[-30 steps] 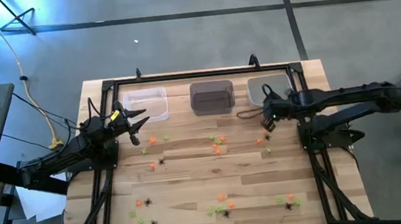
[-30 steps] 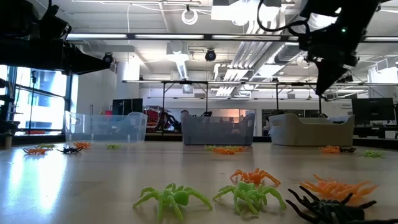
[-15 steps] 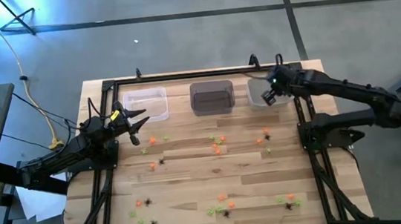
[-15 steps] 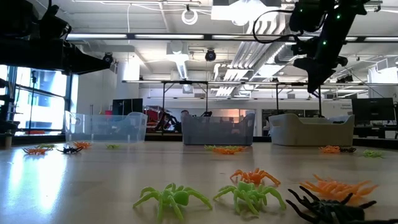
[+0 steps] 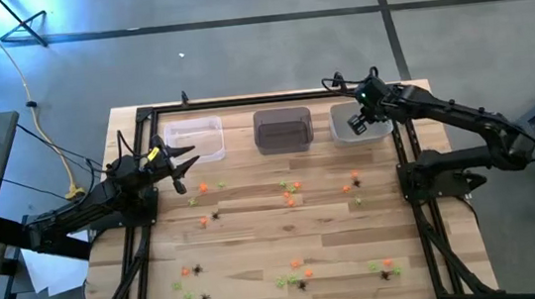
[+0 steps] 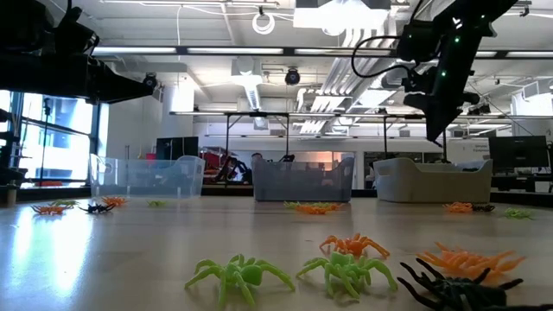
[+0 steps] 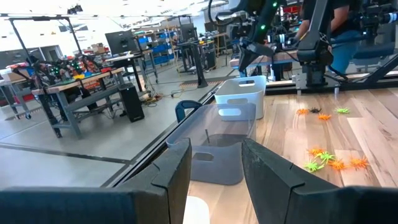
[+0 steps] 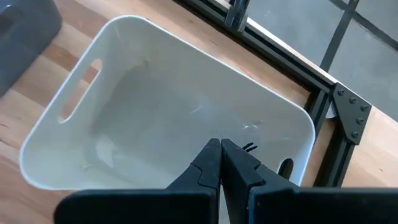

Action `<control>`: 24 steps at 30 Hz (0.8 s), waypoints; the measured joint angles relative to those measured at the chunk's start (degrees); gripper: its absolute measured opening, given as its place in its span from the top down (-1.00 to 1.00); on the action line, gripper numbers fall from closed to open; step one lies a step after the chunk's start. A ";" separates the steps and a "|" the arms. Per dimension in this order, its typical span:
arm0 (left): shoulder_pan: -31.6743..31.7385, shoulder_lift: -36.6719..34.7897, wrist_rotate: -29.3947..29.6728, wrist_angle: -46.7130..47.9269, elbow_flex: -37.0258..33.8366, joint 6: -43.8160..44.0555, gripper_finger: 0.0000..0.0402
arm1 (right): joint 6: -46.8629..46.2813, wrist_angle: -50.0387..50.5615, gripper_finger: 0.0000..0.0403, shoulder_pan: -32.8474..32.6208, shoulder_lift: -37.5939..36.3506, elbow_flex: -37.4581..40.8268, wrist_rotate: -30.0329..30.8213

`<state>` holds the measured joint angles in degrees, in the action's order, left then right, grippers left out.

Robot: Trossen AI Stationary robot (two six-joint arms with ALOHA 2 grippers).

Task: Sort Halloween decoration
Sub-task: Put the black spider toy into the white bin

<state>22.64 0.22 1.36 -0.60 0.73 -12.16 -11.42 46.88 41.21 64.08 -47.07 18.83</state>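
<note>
The Halloween decoration lies scattered on the wooden table: orange trinkets (image 5: pixel 292 189), green ones (image 5: pixel 281 280) and black spiders (image 5: pixel 197 269). Some show close up in the low view (image 6: pixel 346 272). My right gripper (image 5: pixel 356 120) hangs shut above the white bin (image 8: pixel 155 106) at the far right, with thin black spider legs (image 8: pixel 249 147) showing beside its tips. My left gripper (image 5: pixel 184 163) waits at the far left near the clear bin (image 5: pixel 194 140). It points level and is open, with nothing between its fingers (image 7: pixel 267 177). My right gripper pinches a tiny black spider at its fingertips. Only a few legs (image 8: pixel 249 147) stick out beside the tips; the body is hidden by the fingers. The fingers slant down from above, over the white bin. The spider is lifted clear of the bin's floor.
Three bins stand in a row along the far edge: clear (image 6: pixel 147 177), grey (image 6: pixel 302 180) and white (image 6: pixel 432 181). A black frame rail (image 5: pixel 262 100) runs behind them and down both sides. Bare wood lies between the trinket clusters.
My right gripper has swung from above the trinkets on the table's right side toward the far edge. It now hangs over the white bin, having rolled a little and stayed shut.
</note>
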 joint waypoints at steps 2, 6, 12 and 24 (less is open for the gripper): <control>0.00 0.00 0.01 0.01 -0.01 0.00 0.35 | 1.05 -0.67 1.00 0.00 0.37 0.00 0.01; 0.01 0.00 0.00 0.00 -0.02 0.00 0.35 | 2.91 -1.87 1.00 -0.02 0.43 0.02 0.00; -0.01 0.01 -0.01 0.00 -0.02 0.00 0.35 | 5.34 -1.75 1.00 -0.04 0.43 0.02 -0.97; 0.00 0.01 -0.01 0.00 0.00 0.00 0.35 | 5.44 -1.74 1.00 -0.04 0.43 0.02 -2.59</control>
<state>22.64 0.23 1.35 -0.60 0.73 -12.16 -5.98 45.15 41.17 64.51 -47.05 16.24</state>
